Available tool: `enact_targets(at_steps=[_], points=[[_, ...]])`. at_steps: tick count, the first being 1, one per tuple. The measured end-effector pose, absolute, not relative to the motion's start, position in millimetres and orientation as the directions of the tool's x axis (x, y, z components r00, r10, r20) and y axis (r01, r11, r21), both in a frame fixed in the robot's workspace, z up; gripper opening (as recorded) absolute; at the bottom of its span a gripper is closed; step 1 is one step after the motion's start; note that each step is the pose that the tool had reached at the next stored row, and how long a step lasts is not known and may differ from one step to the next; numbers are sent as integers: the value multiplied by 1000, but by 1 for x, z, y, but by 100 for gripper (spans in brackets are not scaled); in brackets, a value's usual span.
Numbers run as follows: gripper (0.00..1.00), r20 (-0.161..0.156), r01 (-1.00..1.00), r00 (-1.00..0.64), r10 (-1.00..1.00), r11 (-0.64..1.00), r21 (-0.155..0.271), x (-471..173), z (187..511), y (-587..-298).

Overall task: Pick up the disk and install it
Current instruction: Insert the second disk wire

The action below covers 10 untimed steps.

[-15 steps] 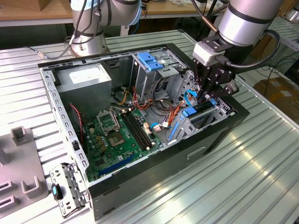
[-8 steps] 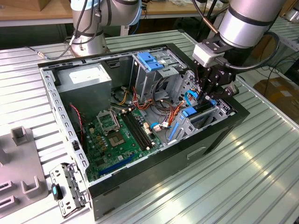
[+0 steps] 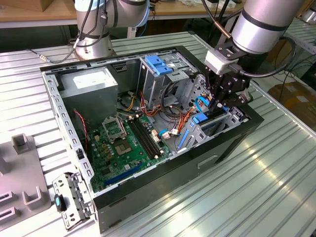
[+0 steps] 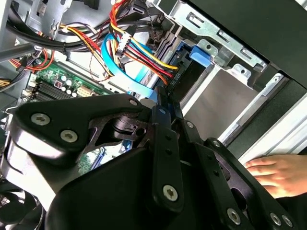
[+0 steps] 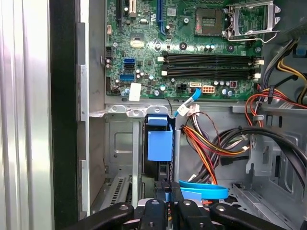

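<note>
The disk (image 5: 159,143) stands on edge in a metal bay at the open computer case's (image 3: 232,143) corner, on the exterior view's right. Its blue rail frame and dark edge face me. In the exterior view the disk's blue rail (image 3: 201,118) shows just below my gripper (image 3: 217,106). My gripper (image 5: 166,186) has its two black fingers drawn together, tips at the disk's near end. In the second wrist view the gripper (image 4: 162,98) points at the disk's dark edge (image 4: 184,79). I cannot tell whether the tips press on it or pinch a part of it.
Bundled coloured cables (image 4: 139,52) and a blue flat cable (image 5: 204,189) run close beside the bay. The motherboard (image 3: 123,143), grey power-supply box (image 3: 91,86) and blue-topped drive cage (image 3: 157,64) fill the case. A person's hand (image 4: 278,175) rests outside the case wall.
</note>
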<state>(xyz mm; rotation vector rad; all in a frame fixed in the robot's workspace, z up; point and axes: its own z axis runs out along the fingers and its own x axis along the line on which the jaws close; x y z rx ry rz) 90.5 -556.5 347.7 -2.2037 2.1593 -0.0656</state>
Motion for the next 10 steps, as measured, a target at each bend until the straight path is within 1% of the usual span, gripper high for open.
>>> enact_targets(at_steps=[10], points=[[16, -10, -997, 21, -1000, -20, -70, 93, 347, -557]])
